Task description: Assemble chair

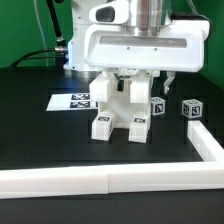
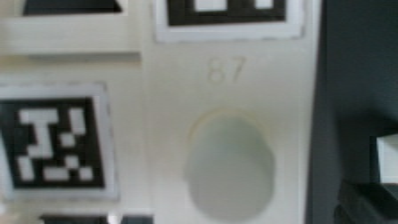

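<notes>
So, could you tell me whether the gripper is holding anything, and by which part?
It is holding nothing: the gripper sits right over the top of the chair, but its fingers are open.

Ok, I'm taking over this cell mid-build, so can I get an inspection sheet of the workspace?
Surface: black table, edged by a white border rail at the front and the exterior view's right.
Job's things: part-built white chair standing on two legs; loose cube beside it, second cube further to the exterior view's right.
Clutter: nothing seen.
Grippers: gripper right over the chair, fingers look spread, holding nothing.
Cables: dark cables behind, at the exterior view's left.
Surroundings: green backdrop; marker board flat on the table.
</notes>
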`<state>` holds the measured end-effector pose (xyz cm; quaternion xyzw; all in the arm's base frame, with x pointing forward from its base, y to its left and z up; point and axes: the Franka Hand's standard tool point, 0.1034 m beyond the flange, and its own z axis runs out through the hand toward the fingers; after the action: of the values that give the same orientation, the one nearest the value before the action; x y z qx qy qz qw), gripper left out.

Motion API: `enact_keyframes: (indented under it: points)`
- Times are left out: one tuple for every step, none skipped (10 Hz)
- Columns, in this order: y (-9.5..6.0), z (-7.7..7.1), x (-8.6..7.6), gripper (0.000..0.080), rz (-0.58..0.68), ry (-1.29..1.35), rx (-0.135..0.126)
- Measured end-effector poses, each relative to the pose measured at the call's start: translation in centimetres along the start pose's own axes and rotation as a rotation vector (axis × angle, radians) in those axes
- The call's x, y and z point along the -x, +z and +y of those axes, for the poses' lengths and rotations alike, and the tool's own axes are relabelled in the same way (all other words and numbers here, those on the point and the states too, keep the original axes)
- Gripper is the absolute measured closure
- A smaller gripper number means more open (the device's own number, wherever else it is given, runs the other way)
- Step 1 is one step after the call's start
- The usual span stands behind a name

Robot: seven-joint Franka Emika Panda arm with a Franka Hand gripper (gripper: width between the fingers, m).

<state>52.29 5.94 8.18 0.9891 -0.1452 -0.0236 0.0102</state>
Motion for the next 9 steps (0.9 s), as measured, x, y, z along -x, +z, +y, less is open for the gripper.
enact_keyframes:
  points:
    - [-0.6,-0.1,0.1,0.0150,-0.006,-0.001,-0.003]
    - [-1.4,-0.3,0.3,0.0150,-0.017,-0.001,-0.006]
    - [-2.3,-0.6,0.4,0.0150,-0.025,-0.002,-0.011]
    - [-3.2,-0.8,0.6,0.0150,-0.032,0.005,-0.017]
    - [-4.3,-1.3,1.1,0.0150,-0.043,0.017,-0.021]
    - [-5.2,-2.0,1.5,0.0150,-0.041,0.029,-0.027]
    - [-5.9,-2.9,2.0,0.0150,-0.044,0.050,-0.031]
    - [-6.5,-3.9,2.7,0.0150,-0.043,0.072,-0.034]
    - [-6.6,-4.9,3.3,0.0150,-0.041,0.089,-0.036]
